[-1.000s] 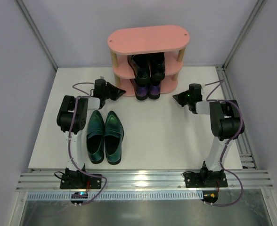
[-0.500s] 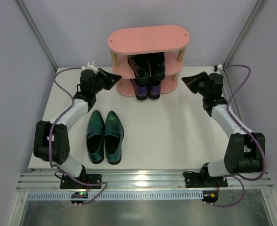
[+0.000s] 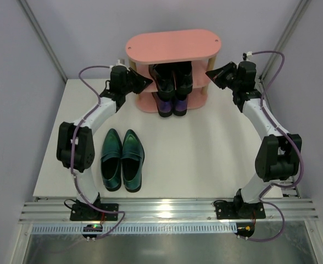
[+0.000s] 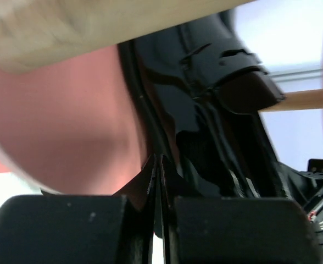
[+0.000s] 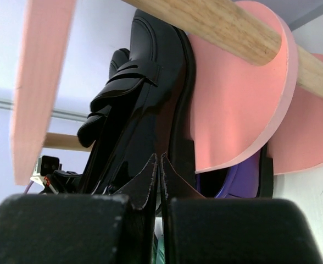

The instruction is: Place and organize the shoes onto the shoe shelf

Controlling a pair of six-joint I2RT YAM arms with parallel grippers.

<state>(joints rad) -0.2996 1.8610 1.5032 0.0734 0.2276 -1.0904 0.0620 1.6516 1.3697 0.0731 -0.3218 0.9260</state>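
Observation:
The pink shoe shelf [image 3: 172, 46] stands at the back centre. A black pair [image 3: 172, 77] sits on its middle board and a purple pair [image 3: 170, 104] on the bottom board. The teal-green pair [image 3: 122, 159] lies side by side on the table at front left. My left gripper [image 3: 149, 84] is shut and empty, its tips at the shelf's left end beside the black shoe [image 4: 205, 110]. My right gripper [image 3: 209, 73] is shut and empty at the right end, close to the other black shoe [image 5: 145, 99], with a purple shoe [image 5: 244, 176] below.
Wooden posts [image 5: 216, 22] join the pink boards [image 5: 233, 99] right by both grippers. Grey walls close in the white table [image 3: 205, 165] at left, right and back. A metal rail [image 3: 167, 212] runs along the near edge.
Both arms have risen from low beside the shelf. Their shut grippers now sit at the two ends of the middle board. No shoe has moved.

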